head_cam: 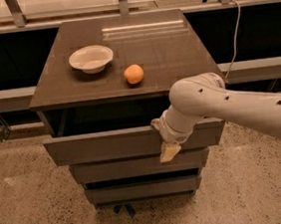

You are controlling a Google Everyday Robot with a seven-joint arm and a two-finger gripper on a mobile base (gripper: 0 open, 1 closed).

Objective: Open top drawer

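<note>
The top drawer (109, 145) is the widest dark grey-brown front of the three. It stands pulled out a little from under the cabinet top, with a dark gap behind its upper edge. My gripper (166, 144) hangs over the right part of that front panel, at its upper edge, at the end of the white arm (230, 105) that comes in from the right. One cream fingertip (169, 152) points down in front of the panel. The drawer's inside is in shadow.
A white bowl (91, 58) and an orange (134, 74) sit on the dark cabinet top (163, 46). The mid drawer front (116, 168) and the narrowest one (138, 189) sit below. Speckled floor lies around. Dark shelving and a rail run behind.
</note>
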